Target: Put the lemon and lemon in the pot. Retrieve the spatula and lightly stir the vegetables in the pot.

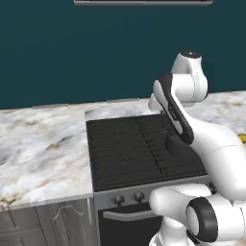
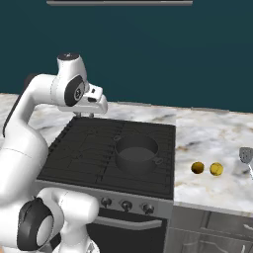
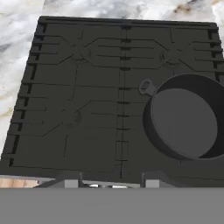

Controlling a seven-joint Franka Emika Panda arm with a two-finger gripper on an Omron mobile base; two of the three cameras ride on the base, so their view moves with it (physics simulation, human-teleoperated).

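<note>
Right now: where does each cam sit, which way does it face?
Left base view: behind-left of the arm, facing forward-down over the stove; white arm rises lower right.
Right base view: behind-right, same stove; arm lower left, gripper above it, pot, lemons, spatula.
Hand view: looks down on stove and pot.
Shared: stove.

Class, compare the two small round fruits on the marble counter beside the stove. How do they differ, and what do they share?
The darker orange-yellow round fruit lies nearer the black stove; the brighter yellow round fruit lies nearer the grey spatula blade. The first looks duller and more shaded, the second lighter. They share size, round shape and the same marble counter, side by side but apart, outside the dark grey metal pot.
</note>
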